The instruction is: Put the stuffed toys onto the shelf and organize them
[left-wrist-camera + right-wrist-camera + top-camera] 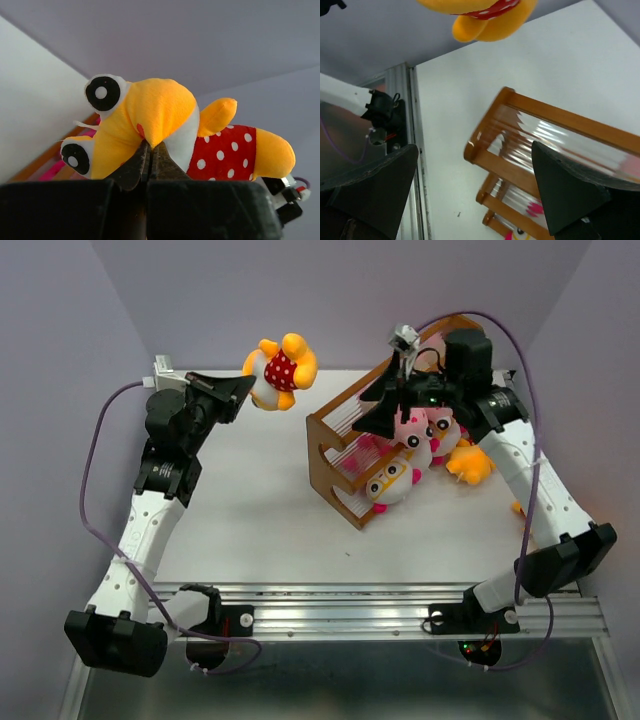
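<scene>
Left gripper (150, 150) pinches yellow polka-dot toy (280, 370), held clear of table (260, 510). Right gripper (474, 147) spread wide above shelf (335, 455), where pink and white toys (410, 455) sit.

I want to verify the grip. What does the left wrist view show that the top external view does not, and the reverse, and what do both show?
Only left wrist: the fingers of the left gripper pinched shut on the face fabric of the yellow-orange toy, and its black-and-white eyes. Only top external: the open right gripper over the shelf, a white-faced toy with orange glasses and pink toys in it, the table. Both: the yellow-orange toy held aloft, part of the shelf.
</scene>
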